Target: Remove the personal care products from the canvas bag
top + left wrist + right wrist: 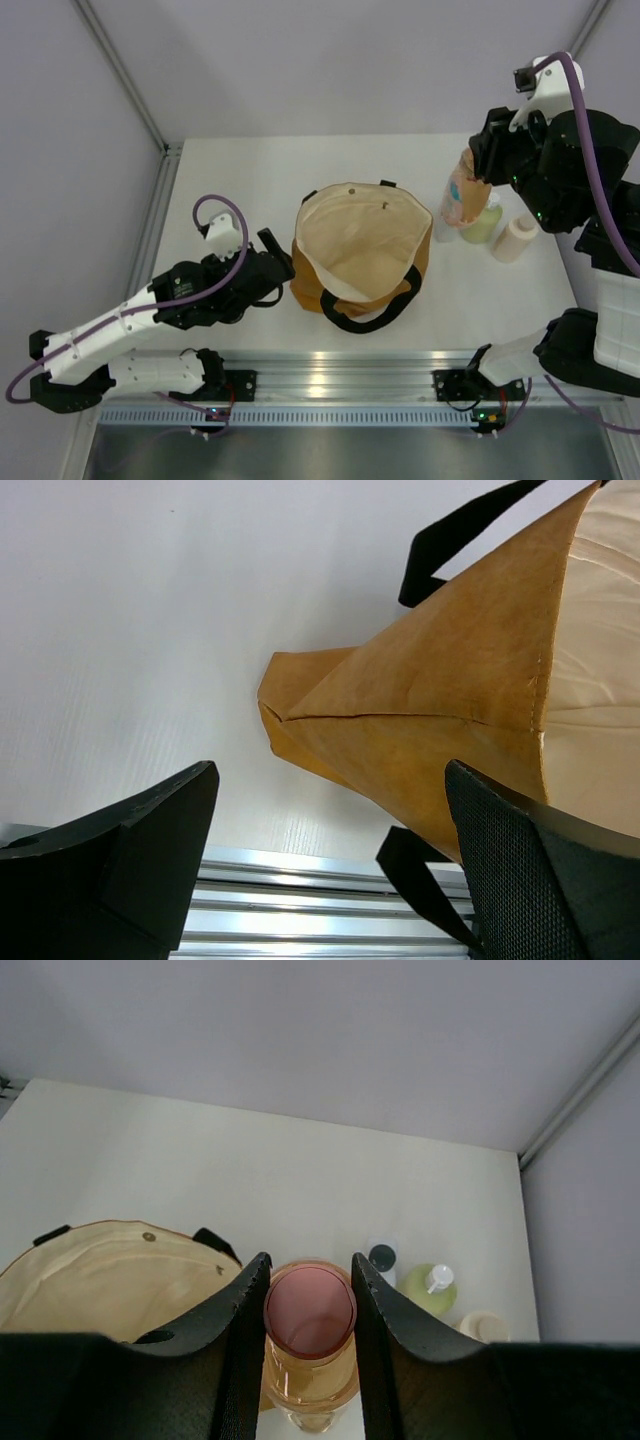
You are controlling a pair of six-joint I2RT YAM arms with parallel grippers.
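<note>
The right gripper point(310, 1270) has its two black fingers pinched on the neck of the slim orange bottle with the pink cap point(310, 1350), gripping just under the cap so the body hangs free below. It holds the bottle to the right of the tan-orange canvas tote with the cream lining and black loop handles point(440, 700), outside the bag and close to the other products. The bottle's base hangs well above the white table point(230, 180).

The whitish bottle with the dark cap point(382, 1260), the round yellow-green bottle with the white cap point(430, 1290) and the beige wide-topped bottle point(482, 1325) stand upright in a loose row on the table, right of the tote. The orange one looks meant to join that group at the end nearest the bag.

The left gripper point(272, 268) hovers at the tote's left corner with its jaws spread wide, gripping nothing. It seems stationed there to steady the soft bag if needed.

Seen from above, the tote's open mouth shows only cream lining, so I judge this bottle the last to come out, with setting it down and releasing it the step in hand.
</note>
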